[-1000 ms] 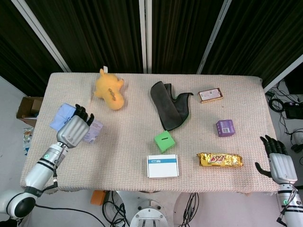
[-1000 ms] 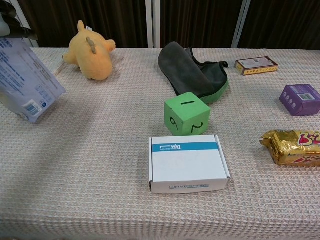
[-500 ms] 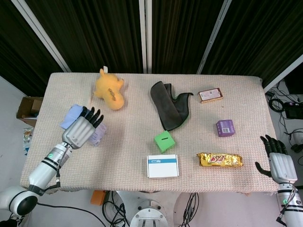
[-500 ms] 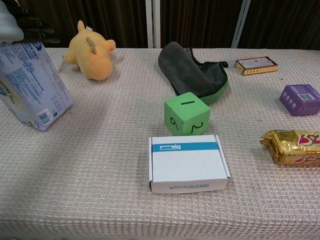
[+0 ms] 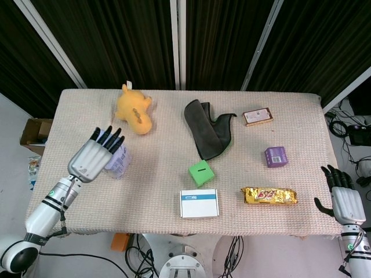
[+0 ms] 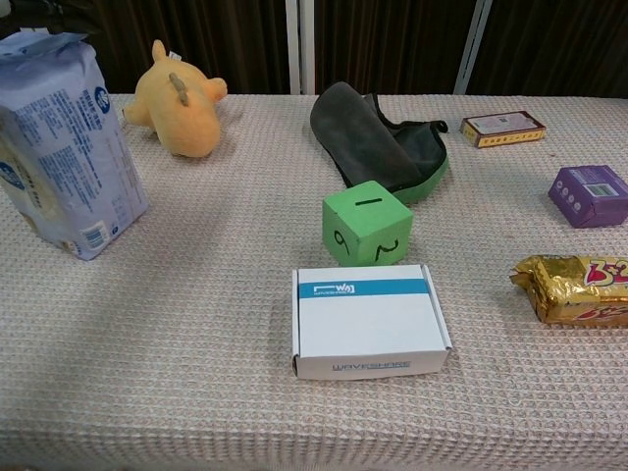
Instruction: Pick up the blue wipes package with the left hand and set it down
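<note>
The blue wipes package [image 6: 69, 147] stands upright on its end on the table's left side, resting on the cloth. In the head view only a strip of the package [image 5: 120, 163] shows past my left hand [image 5: 94, 153], which hovers above it with fingers stretched out straight and holding nothing. The chest view does not plainly show that hand. My right hand [image 5: 343, 196] hangs at the table's near right corner, fingers apart and holding nothing.
A yellow plush toy [image 5: 134, 110] lies behind the package. A dark cloth [image 5: 210, 130], green cube [image 5: 201, 172] and white box [image 5: 199, 203] fill the middle. A gold snack bar [image 5: 269, 196], purple box [image 5: 276, 156] and small carton [image 5: 258, 116] lie at the right.
The left hand tipped up the tilted package on the table, where it now stands upright. Its fingers have straightened and let go. The right hand has barely moved.
</note>
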You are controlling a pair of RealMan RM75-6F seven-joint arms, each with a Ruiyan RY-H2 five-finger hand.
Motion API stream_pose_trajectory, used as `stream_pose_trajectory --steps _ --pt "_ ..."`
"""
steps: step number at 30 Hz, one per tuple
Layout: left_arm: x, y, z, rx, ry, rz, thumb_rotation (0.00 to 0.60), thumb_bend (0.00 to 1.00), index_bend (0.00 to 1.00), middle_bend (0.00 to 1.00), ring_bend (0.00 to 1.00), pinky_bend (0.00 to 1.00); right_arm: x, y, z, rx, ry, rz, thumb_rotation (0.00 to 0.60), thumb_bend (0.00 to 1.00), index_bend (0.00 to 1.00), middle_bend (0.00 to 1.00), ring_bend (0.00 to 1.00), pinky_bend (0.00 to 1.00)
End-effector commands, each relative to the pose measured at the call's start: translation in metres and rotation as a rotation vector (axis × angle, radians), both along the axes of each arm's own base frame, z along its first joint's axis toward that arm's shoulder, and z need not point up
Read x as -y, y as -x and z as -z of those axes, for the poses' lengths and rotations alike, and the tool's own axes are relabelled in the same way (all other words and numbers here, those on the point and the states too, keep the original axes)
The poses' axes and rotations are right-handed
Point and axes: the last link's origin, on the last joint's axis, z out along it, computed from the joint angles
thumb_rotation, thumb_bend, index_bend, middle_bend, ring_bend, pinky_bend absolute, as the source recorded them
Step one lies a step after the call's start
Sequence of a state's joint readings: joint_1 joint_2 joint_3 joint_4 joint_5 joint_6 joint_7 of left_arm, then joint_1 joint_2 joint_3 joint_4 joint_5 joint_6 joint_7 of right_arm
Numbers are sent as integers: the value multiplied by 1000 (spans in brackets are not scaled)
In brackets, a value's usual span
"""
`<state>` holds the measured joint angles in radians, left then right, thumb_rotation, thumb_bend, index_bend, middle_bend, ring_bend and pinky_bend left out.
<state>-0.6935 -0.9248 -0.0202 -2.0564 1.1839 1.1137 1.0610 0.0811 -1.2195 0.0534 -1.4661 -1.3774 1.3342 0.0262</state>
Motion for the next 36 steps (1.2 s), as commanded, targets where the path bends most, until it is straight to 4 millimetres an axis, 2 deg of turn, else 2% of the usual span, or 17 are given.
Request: stream_pose_trajectory --steps 1,8,12,19,23,31,36 --pt "-1 4 -30 230 10 -132 600 112 0 0 44 202 0 0 1 -1 -2 2 600 219 0 0 0 0" --pt "-19 31 -52 539 94 -309 600 113 0 0 43 201 1 -3 3 -7 -8 -5 600 219 0 0 0 0" --pt "-27 46 -56 630 163 -394 600 114 0 0 35 199 1 -4 2 -10 -6 1 600 219 0 0 0 0" --pt "-41 53 -50 796 249 -413 600 114 0 3 23 199 2 -6 5 -14 -14 -1 600 218 0 0 0 0" --pt "-48 59 -46 724 244 -350 600 114 0 6 1 198 2 -5 4 -20 -10 7 600 219 0 0 0 0" --pt "-42 55 -38 361 175 -152 600 114 0 7 0 193 4 -4 4 -32 -15 16 600 219 0 0 0 0" --pt "-34 43 -30 326 187 -108 600 114 0 0 0 193 5 -4 8 -31 -25 19 600 219 0 0 0 0"
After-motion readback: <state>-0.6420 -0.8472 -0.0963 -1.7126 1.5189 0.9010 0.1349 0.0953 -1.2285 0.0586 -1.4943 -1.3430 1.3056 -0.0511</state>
